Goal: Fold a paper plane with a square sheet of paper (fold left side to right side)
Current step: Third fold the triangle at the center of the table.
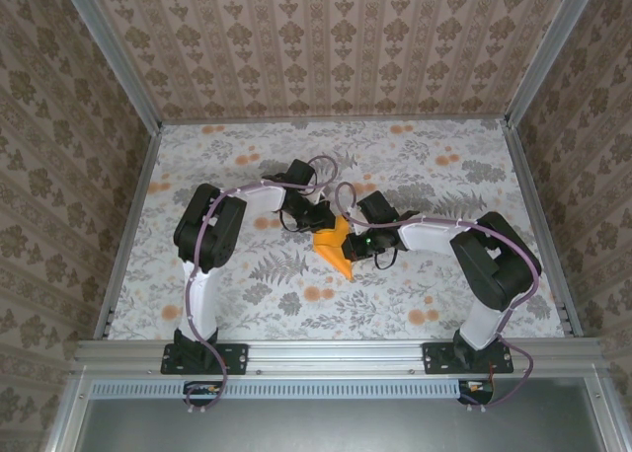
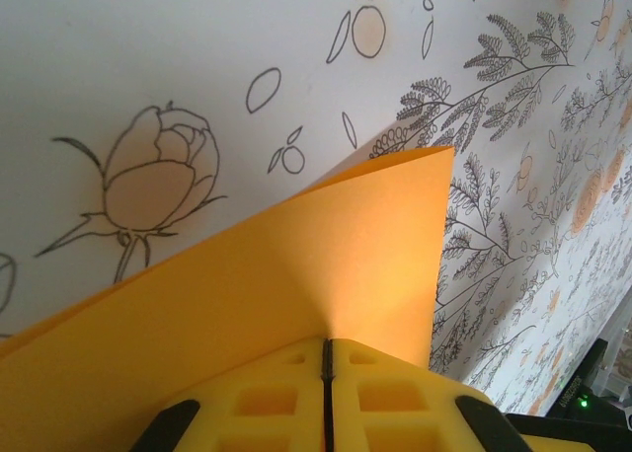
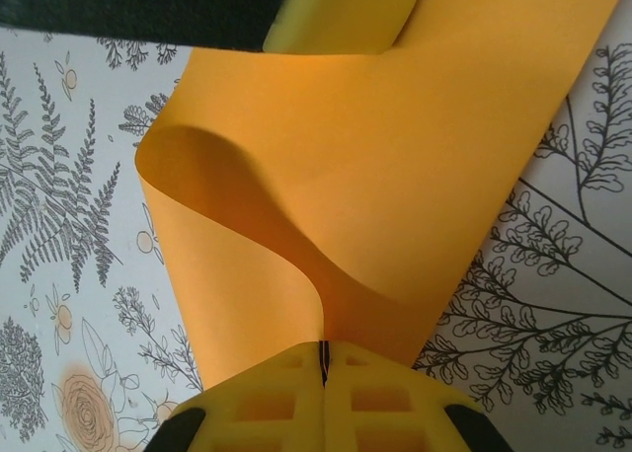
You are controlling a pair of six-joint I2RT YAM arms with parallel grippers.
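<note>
The square sheet of paper (image 1: 334,245) is plain bright orange and hangs bent and curled just above the middle of the table, between both grippers. My left gripper (image 1: 318,221) is shut on one edge of it. In the left wrist view its yellow fingertips (image 2: 327,345) pinch the sheet (image 2: 296,264), whose corner points up to the right. My right gripper (image 1: 361,243) is shut on the opposite edge. In the right wrist view the jaws (image 3: 323,349) clamp the paper (image 3: 395,176), which bows in a loose curve towards the left gripper's yellow finger (image 3: 341,13). A paper plane is out of view.
A flowered tablecloth (image 1: 247,156) with grey ferns and small orange blossoms covers the table. Patterned walls (image 1: 336,37) and aluminium posts (image 1: 533,190) close it in on three sides. The arms' bases sit on the near rail (image 1: 336,353).
</note>
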